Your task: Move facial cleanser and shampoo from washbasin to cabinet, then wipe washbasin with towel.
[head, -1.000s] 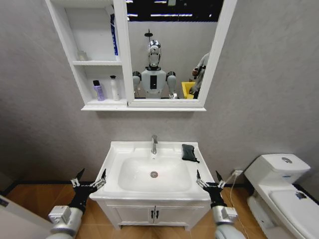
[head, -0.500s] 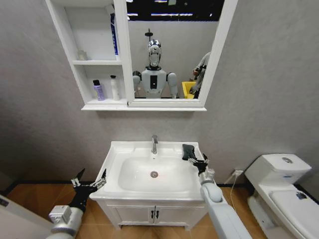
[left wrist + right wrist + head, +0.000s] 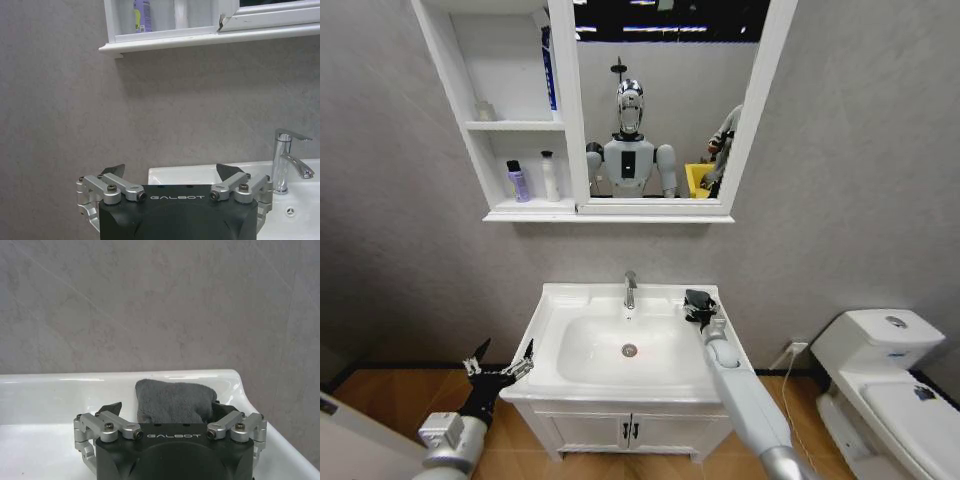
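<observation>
With its fingers spread either side of the towel [image 3: 172, 401] at the washbasin's [image 3: 552, 300] back right corner, the right gripper [image 3: 167, 412] risked pinching only a fold or pushing it off the rim. The left gripper [image 3: 172, 176], fingers apart, hung off the front left corner.

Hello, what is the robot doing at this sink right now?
The robot's right hand is reaching over the back right corner of the washbasin, open around the dark towel lying there, not yet closed on it. The left hand hangs open by the washbasin's front left corner. Two bottles, a purple one and a white one, already stand in the cabinet.
</observation>
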{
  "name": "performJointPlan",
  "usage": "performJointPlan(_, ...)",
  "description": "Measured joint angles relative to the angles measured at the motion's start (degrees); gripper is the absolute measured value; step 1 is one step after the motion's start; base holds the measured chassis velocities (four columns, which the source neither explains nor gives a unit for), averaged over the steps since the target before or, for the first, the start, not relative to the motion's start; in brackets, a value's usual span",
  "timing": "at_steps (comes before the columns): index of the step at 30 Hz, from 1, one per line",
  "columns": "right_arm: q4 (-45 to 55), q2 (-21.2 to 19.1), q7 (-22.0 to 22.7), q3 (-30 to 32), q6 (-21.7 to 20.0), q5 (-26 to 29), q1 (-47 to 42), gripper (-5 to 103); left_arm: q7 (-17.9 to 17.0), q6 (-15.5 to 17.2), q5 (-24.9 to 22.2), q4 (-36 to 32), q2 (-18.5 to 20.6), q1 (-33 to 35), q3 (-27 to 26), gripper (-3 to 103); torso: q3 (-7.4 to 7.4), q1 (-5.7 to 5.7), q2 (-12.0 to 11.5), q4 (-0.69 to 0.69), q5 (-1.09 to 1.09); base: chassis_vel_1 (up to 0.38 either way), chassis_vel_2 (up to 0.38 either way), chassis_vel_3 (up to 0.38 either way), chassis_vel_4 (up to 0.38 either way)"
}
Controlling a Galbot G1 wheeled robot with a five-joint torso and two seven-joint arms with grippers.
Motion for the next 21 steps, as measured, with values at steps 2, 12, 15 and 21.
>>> performJointPlan(2, -0.9, 0.0, 0.2, -0.4, -1.0, 1.8, 0.5, 98, 0.0, 0.0, 0.0, 0.0, 0.0, 0.0, 0.0, 100, 0.0, 0.0, 0.0, 0.0, 0.0, 0.0, 0.0, 0.0, 0.0)
performJointPlan(12, -0.3, -0.4, 0.8, -0.5, -2.5, 3.3, 0.3, 70, 0.0, 0.0, 0.0, 0.0, 0.0, 0.0, 0.0, 100, 0.0, 0.0, 0.0, 0.0, 0.0, 0.0, 0.0, 0.0, 0.0)
performJointPlan(15, 1.0, -0.4, 0.9, -0.5, -3.2, 3.3, -0.3, 59, 0.0, 0.0, 0.0, 0.0, 0.0, 0.0, 0.0, 100, -0.01, 0.0, 0.0, 0.0, 0.0, 0.0, 0.0, 0.0, 0.0)
performJointPlan(21, 2.7, -1.2, 0.8, -0.6, -4.1, 2.6, -1.6, 37, 0.0, 0.0, 0.0, 0.0, 0.0, 0.0, 0.0, 100, -0.01, -0.01, 0.0, 0.0, 0.0, 0.0, 0.0, 0.0, 0.0)
